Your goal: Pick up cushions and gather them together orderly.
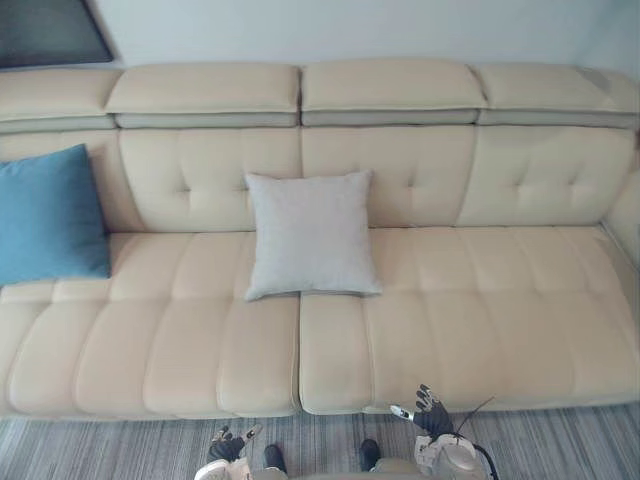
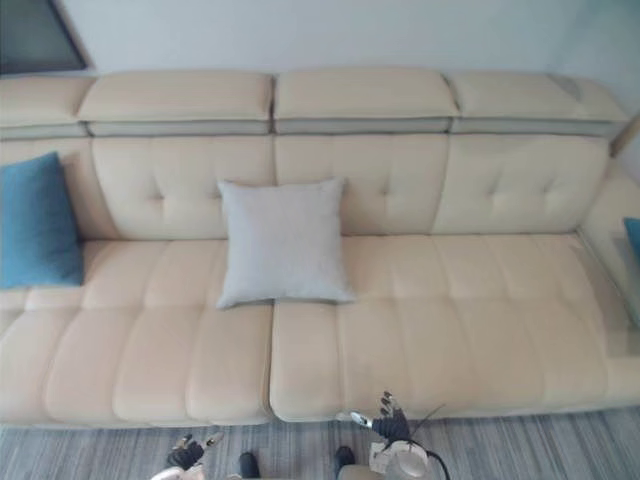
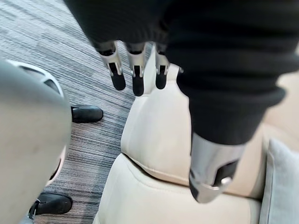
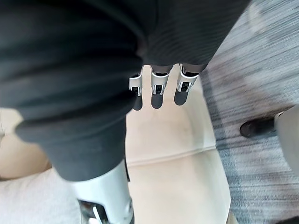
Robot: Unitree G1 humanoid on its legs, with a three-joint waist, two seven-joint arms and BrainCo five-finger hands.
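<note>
A light grey cushion (image 1: pixel 312 235) leans upright against the backrest at the middle of the cream sofa (image 1: pixel 470 300). A blue cushion (image 1: pixel 48 213) leans at the sofa's far left. At the far right a sliver of another blue cushion (image 2: pixel 633 235) shows. My left hand (image 1: pixel 228 447) and right hand (image 1: pixel 430 412) hang low in front of the sofa's front edge, well short of the cushions. In the left wrist view the left hand (image 3: pixel 136 77) has straight fingers and holds nothing. The right hand (image 4: pixel 157 88) looks the same, and the grey cushion's corner (image 4: pixel 32 200) lies past its thumb.
Grey striped carpet (image 1: pixel 120 450) runs along the sofa's front. The sofa has an armrest at the far right (image 2: pixel 620 250). A dark panel (image 1: pixel 50 30) hangs on the wall at the upper left.
</note>
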